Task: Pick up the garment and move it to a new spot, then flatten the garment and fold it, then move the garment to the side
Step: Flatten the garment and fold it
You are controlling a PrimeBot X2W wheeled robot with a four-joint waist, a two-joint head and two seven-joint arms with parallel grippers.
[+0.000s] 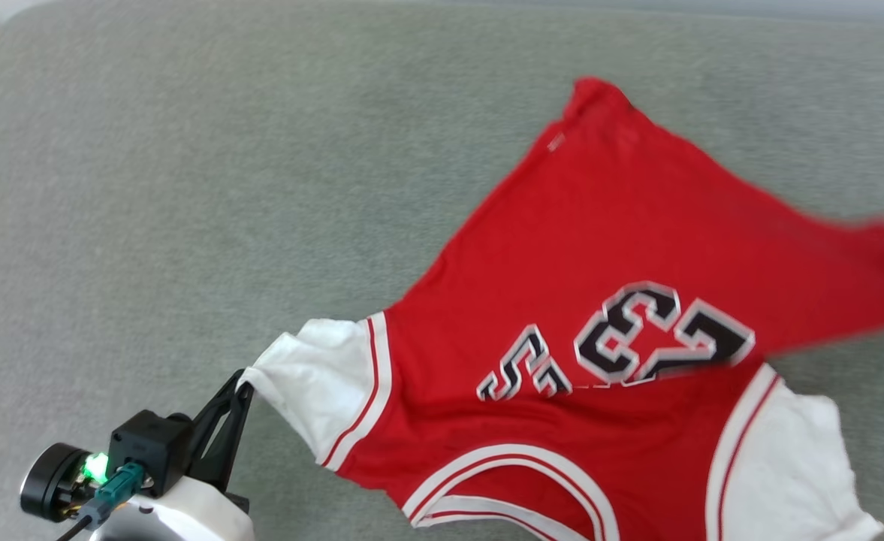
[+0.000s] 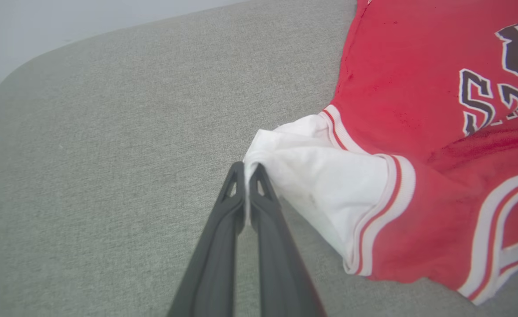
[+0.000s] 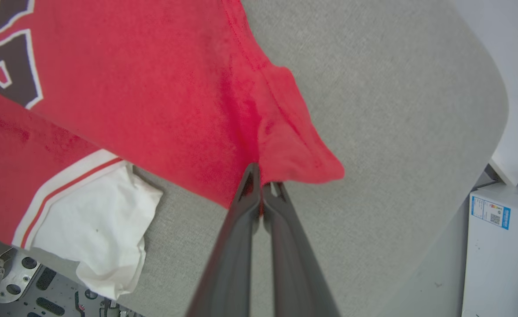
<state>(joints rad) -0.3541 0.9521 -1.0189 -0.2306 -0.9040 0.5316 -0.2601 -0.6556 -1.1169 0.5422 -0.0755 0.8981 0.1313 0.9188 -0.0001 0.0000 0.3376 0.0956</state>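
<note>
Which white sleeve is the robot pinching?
The left sleeve, its tip clamped in the left gripper. The other white sleeve is loose; the right gripper grips red cloth.

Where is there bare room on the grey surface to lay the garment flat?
The grey surface is bare left of the garment, from the left gripper to the far rounded edge. The right and near side is crowded: the garment spreads there.

Cloth garment [image 1: 599,240], matt woven upholstery [image 1: 186,188]
</note>
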